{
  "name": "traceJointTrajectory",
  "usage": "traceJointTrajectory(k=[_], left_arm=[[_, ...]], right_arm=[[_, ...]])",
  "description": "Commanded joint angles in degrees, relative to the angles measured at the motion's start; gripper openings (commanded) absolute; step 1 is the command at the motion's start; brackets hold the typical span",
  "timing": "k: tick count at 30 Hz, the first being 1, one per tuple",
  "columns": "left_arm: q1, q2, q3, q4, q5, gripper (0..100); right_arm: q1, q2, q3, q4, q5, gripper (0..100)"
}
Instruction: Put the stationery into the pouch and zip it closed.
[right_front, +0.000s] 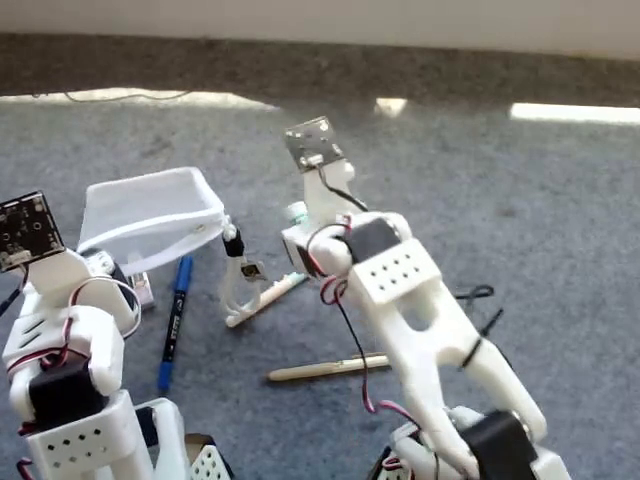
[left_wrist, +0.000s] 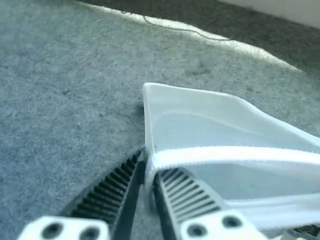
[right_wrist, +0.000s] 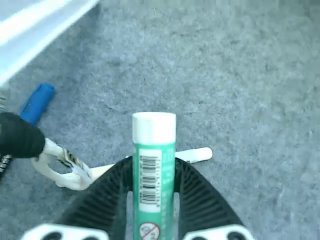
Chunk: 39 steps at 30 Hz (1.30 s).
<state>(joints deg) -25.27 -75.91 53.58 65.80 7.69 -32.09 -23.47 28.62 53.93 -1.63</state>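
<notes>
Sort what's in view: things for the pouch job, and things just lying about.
For the job: pouch, clamped in left gripper; glue stick, in right gripper; blue pen; beige pencil; white pen-like item.
Lying about: thin cord at the far carpet edge; black wire by the right arm.

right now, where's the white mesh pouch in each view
High view: the white mesh pouch, left of centre, just above the blue marker pen.
Left wrist view: the pouch right beyond the left tool, which pinches its rim.
Right wrist view: a white strip of pouch at the picture's corner, beyond the pen.
Shared landmark: the blue pen, in the high and right wrist views.
</notes>
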Motion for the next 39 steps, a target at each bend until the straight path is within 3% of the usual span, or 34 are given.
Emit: traceJointTrajectory(k=[1,6,20,27,31,39], left_arm=[[5.2,0.0,-7.7,2.8,-1.8,1],[7.2,2.2,-10.5,3.7,-2.6,1],[8.1,30.1,-30.2,12.6,-4.0,1],[12.2,43.9,-43.6,22.3,-4.0,1],[12.2,49.4,-48.7,24.8,-3.7,1],[12.2,52.0,-55.1,27.4,-3.5,1]], right_arm=[[0.5,-7.6,-0.1,-1.1,-0.8,0.5],[0.4,-10.8,0.0,-0.9,-0.8,0.5],[-0.6,-21.6,1.3,0.7,-4.3,0.5],[-4.2,-28.6,0.7,0.5,-4.3,0.5],[-8.1,-32.4,-0.6,-5.8,-4.2,0.5],[-13.5,-35.1,4.2,-28.5,-4.0,0.5]])
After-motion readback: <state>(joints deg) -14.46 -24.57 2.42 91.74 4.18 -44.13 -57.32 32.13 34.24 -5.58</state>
